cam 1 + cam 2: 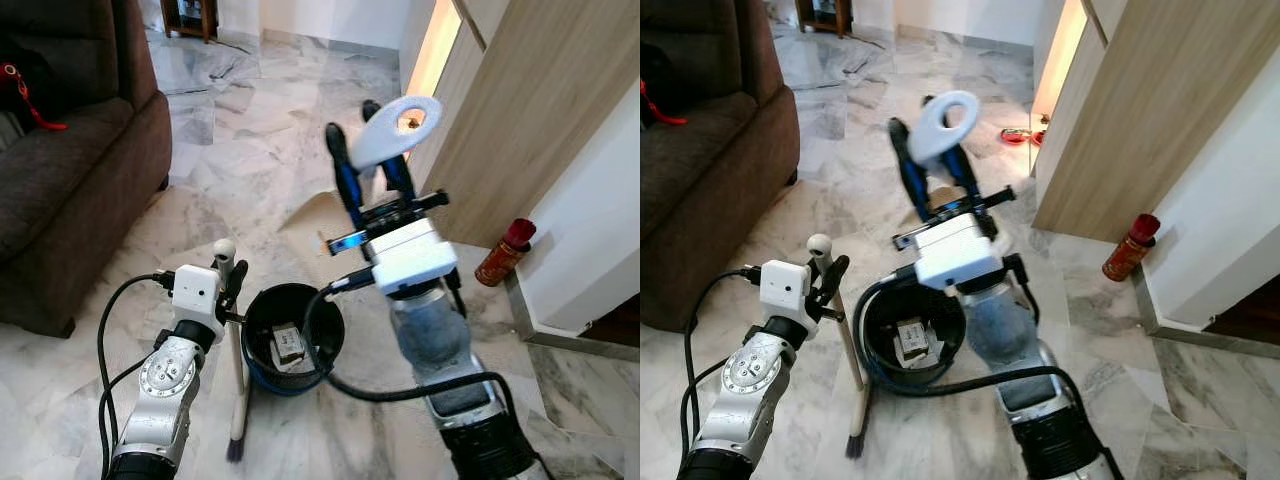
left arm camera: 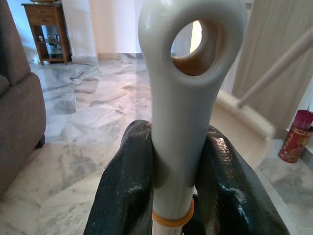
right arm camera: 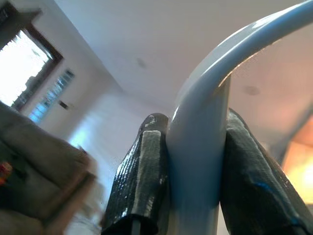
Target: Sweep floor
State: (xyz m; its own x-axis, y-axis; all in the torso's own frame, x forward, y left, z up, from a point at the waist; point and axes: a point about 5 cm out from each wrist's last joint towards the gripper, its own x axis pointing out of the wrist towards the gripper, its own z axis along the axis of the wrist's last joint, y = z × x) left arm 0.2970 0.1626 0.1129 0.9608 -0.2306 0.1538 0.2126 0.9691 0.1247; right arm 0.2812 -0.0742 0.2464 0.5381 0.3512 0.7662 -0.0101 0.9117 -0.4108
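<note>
The lower run of the white loop handle (image 1: 400,127) was hidden behind the right arm's wrist block, so its join to the beige dustpan (image 1: 318,213) on the marble floor (image 1: 250,120) could not be traced. In the left wrist view a blurred stick ran down to a pale strip (image 2: 245,113) at the pan's edge. Whether that strip was bristles or comb teeth could not be told. The foot of the broom (image 1: 238,395) ended in a dark tuft near the bottom of the head views, its shape hard to make out.

A black bin (image 1: 262,310) with a blue rim stood on the floor between the two arms, just beside the broom's stick. A small box (image 1: 288,345) lay inside, and the right arm's black cable crossed the bin's near rim. A brown sofa (image 1: 70,190) sat to the robot's left, and a wooden panel (image 1: 530,120) rose to its right. A red can (image 1: 505,250) stood at the foot of the panel, and a red bowl (image 1: 1017,136) lay farther off.

The left gripper (image 2: 171,147) was clamped on the broom's grey top, just below the hanging hole, holding the stick near upright. The right gripper (image 1: 368,150), raised in front of the robot, was closed tight on the loop handle, a black finger (image 3: 142,176) pressed to either side.
</note>
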